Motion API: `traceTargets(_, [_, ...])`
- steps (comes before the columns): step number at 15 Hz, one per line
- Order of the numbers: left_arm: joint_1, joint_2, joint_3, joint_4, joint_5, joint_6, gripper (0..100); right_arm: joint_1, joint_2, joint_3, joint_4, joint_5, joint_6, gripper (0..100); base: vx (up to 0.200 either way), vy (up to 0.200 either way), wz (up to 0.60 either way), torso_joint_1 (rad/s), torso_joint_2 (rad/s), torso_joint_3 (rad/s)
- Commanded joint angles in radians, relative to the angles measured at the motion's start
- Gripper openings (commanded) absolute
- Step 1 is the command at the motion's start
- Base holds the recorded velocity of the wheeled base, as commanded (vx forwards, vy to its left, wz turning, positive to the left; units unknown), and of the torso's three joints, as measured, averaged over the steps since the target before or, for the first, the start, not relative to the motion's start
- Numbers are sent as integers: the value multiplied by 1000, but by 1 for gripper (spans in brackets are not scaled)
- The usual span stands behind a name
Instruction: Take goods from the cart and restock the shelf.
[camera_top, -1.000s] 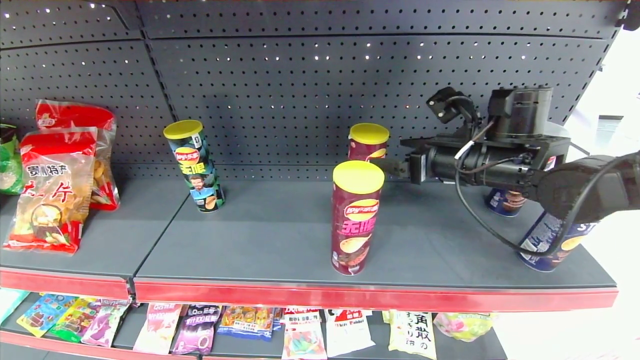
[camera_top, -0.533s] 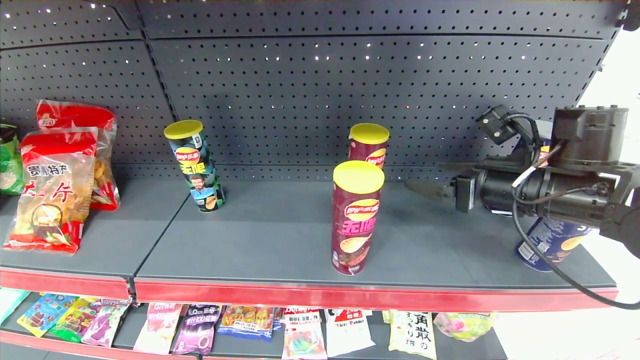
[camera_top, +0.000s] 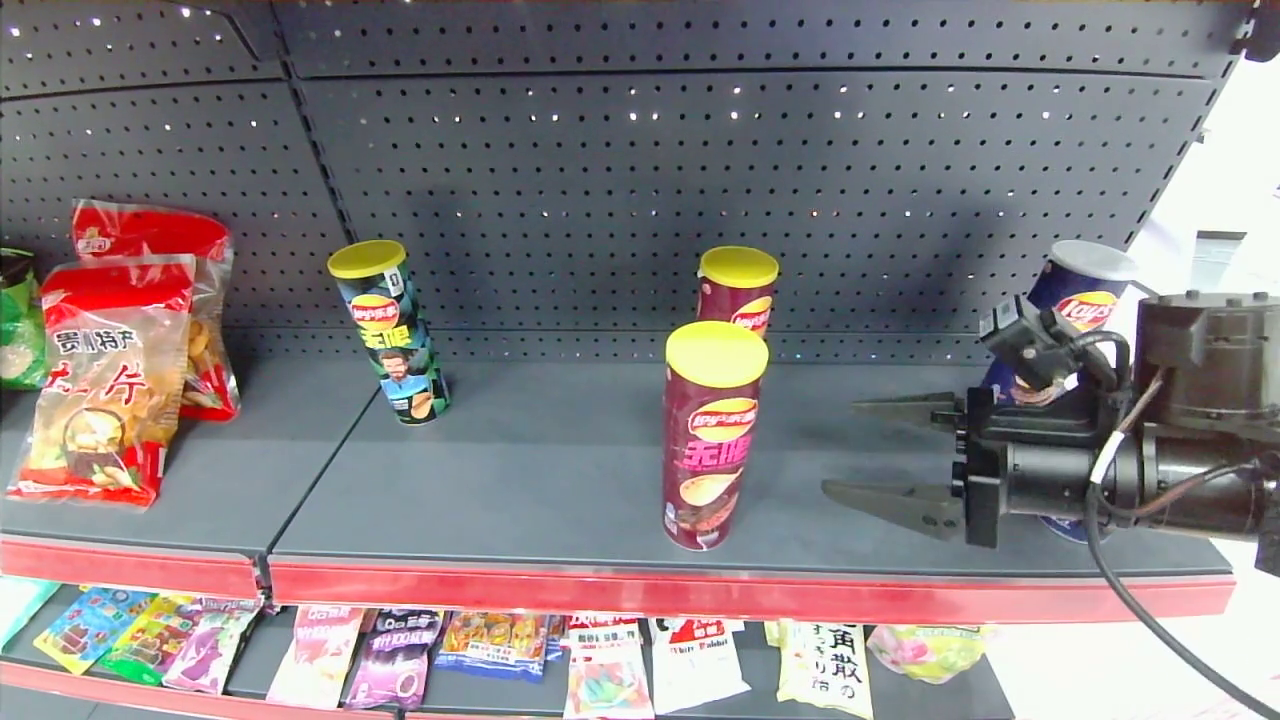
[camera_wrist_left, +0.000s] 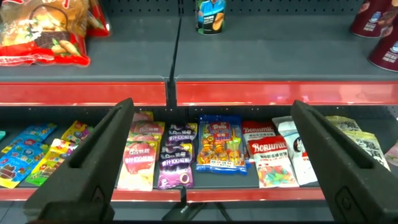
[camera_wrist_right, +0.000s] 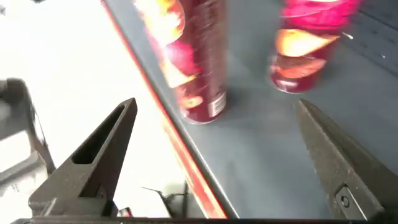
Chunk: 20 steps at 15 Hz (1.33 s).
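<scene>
My right gripper (camera_top: 848, 450) hung wide open and empty near the front maroon can (camera_top: 712, 440); a sideways swing could have tipped it off the shelf (camera_top: 520, 480).

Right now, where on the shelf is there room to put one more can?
The biggest bare patch lies on the shelf between the green can and the front maroon can. A smaller one sits between the back maroon can and the blue can. It is crowded by the snack bags and around the right claw.
</scene>
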Motion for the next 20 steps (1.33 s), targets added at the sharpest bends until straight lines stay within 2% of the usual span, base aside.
traceTargets(1, [0, 1, -2, 0, -1, 0, 100, 0, 71, 18, -13, 16, -48, 100, 0, 0, 0, 0, 0, 0])
traceTargets(5, [0, 1, -2, 0, -1, 0, 100, 22, 170, -25, -73, 17, -57, 100, 0, 0, 0, 0, 0, 0])
traceTargets(14, [0, 1, 0, 0, 1, 0, 100, 60, 247, -86, -77, 17, -25, 100, 0, 0, 0, 0, 0, 0])
traceTargets(17, [0, 1, 0, 0, -1, 0, 100, 74, 315, -143, -96, 17, -26, 100, 0, 0, 0, 0, 0, 0])
traceTargets(20, [0, 1, 0, 0, -1, 0, 100, 88, 353, -169, -152, 17, -25, 100, 0, 0, 0, 0, 0, 0])
